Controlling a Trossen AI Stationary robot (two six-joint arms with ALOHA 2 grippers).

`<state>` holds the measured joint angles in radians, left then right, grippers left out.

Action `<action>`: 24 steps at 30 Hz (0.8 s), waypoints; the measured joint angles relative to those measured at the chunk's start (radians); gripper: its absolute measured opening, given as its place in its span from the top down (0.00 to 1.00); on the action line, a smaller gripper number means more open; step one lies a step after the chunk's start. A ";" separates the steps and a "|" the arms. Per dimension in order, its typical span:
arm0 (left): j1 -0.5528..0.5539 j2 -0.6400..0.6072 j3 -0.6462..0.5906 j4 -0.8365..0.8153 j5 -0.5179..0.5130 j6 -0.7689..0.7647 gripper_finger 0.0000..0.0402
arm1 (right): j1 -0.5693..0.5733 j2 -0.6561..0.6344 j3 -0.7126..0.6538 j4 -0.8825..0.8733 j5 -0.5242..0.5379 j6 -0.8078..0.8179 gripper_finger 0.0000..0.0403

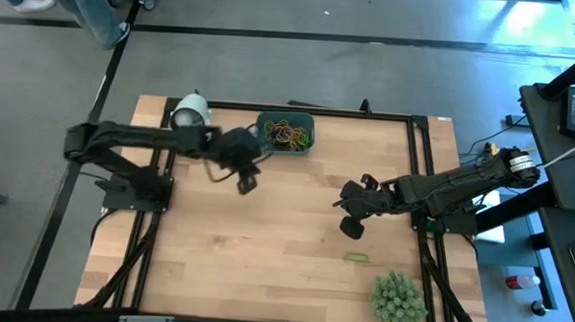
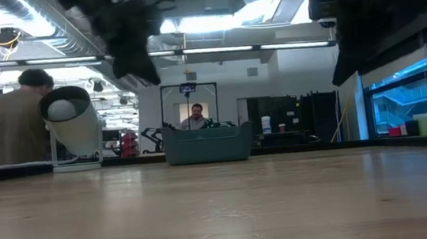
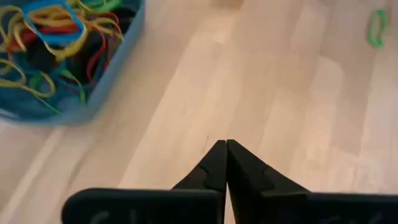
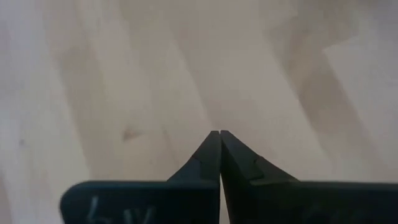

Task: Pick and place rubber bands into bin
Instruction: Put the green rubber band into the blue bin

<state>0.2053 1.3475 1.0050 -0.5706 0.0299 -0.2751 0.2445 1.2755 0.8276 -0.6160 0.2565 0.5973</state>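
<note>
Teal bin: many rubber bands | table: one green band | both pincers pressed together, empty

**Wooden table and the things resting on it**

A light wooden table with plank grain is seen from above, edged by a dark frame. At its far edge a small teal-blue bin is set, filled with a tangle of rubber bands in red, orange, yellow and green. Just beside the bin, at the far left corner, a white cylindrical lamp is placed. A single green rubber band lies flat on the bare wood toward the near right, and close to it, at the near right corner, a bushy green spiky plant is found
</note>
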 joint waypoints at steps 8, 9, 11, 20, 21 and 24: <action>-0.053 -0.262 -0.364 0.222 0.005 0.008 1.00 | 0.063 0.001 0.000 -0.056 -0.157 0.118 1.00; -0.053 -0.290 -0.389 0.221 0.002 0.007 1.00 | 0.076 0.005 0.000 -0.067 -0.163 0.157 1.00; -0.052 -0.345 -0.427 0.216 -0.004 0.008 0.99 | 0.096 0.020 0.008 -0.097 -0.188 0.247 1.00; -0.051 -0.590 -0.490 0.132 -0.019 0.112 1.00 | 0.176 0.218 0.137 -0.264 -0.337 0.470 1.00; -0.051 -0.611 -0.490 0.119 -0.027 0.121 1.00 | 0.185 0.247 0.146 -0.273 -0.359 0.478 1.00; -0.051 -0.657 -0.490 0.102 -0.046 0.140 0.99 | 0.206 0.324 0.163 -0.273 -0.411 0.502 0.99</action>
<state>0.1539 0.6907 0.5152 -0.4690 -0.0165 -0.1346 0.4501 1.5997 0.9906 -0.8889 -0.1541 1.0991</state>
